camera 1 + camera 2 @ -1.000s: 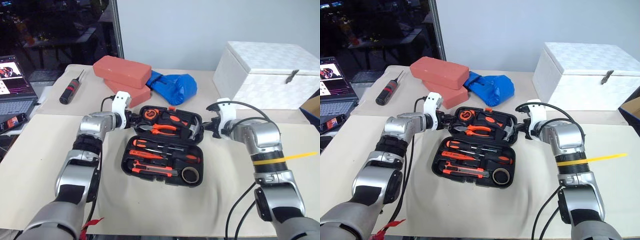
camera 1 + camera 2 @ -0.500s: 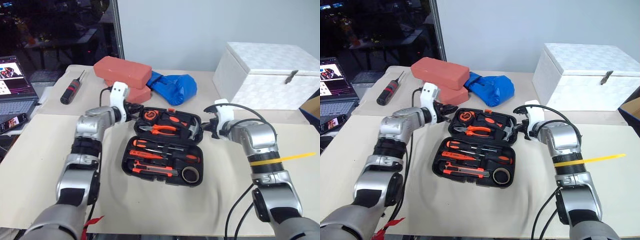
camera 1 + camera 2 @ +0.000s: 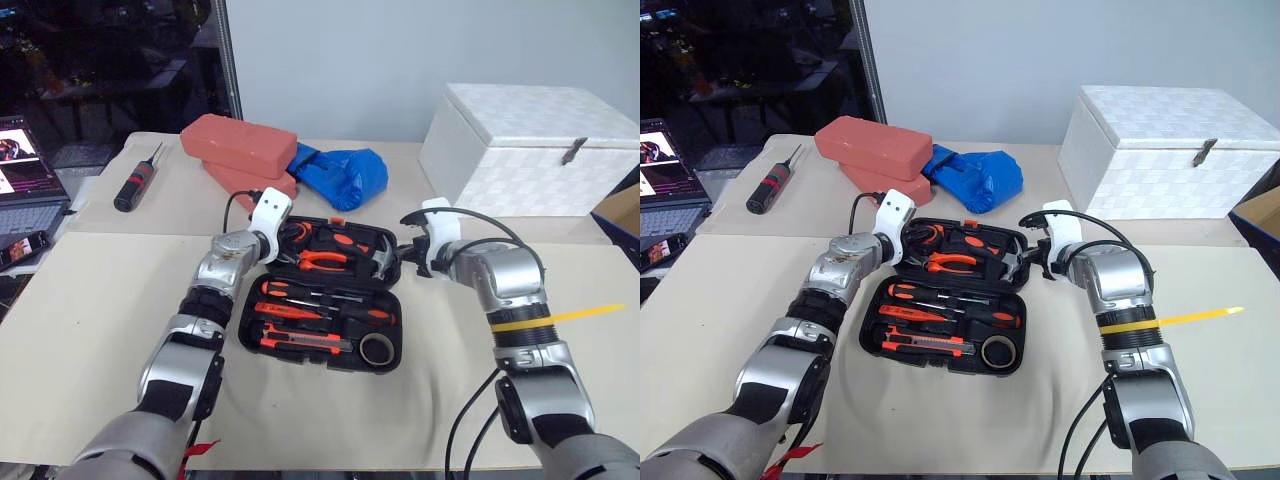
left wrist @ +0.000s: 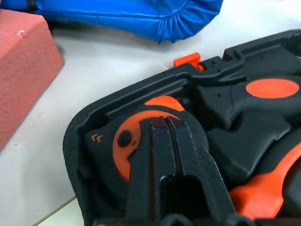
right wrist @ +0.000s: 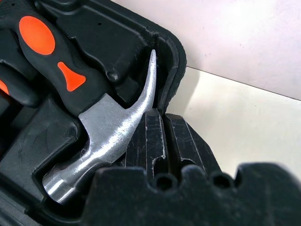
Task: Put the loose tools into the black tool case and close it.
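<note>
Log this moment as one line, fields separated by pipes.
black tool case: open, tools seated | left gripper: shut, over orange tape measure at lid corner | right gripper: shut, at lid edge beside hammer

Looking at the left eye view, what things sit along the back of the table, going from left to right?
Black screwdriver with red band → stacked red bricks → shiny blue boxing glove → big white box.
</note>
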